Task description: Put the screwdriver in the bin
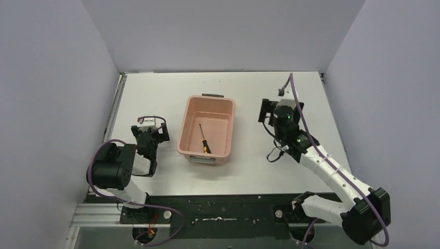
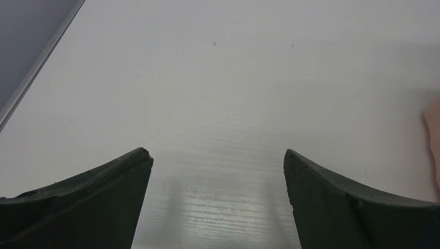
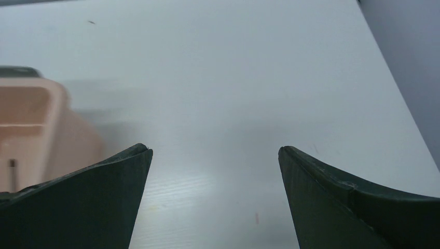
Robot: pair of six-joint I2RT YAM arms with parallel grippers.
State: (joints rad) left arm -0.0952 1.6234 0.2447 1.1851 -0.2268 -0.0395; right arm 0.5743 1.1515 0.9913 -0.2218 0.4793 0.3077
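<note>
Lying in the bin [image 1: 232, 122], the screwdriver [image 1: 204, 139] (handle seemingly at the near end); left claw [image 2: 218, 155] and right claw [image 3: 214, 150] gape wide, empty.

Right tool [image 3: 214, 150], jaws wide apart, above white table [image 3: 233, 78], pink bin [image 3: 31, 109] at left.

The bin [image 1: 185, 124] is salmon pink, with a dark handle [image 1: 212, 95] on its far end and a grey clip [image 1: 202, 160] on its near end. Inside the bin, the screwdriver [image 1: 204, 139] is dark, black and yellow at one end. Around the bin, the table [image 1: 155, 98] is plain white and the cables [image 1: 293, 89] are purple.
</note>
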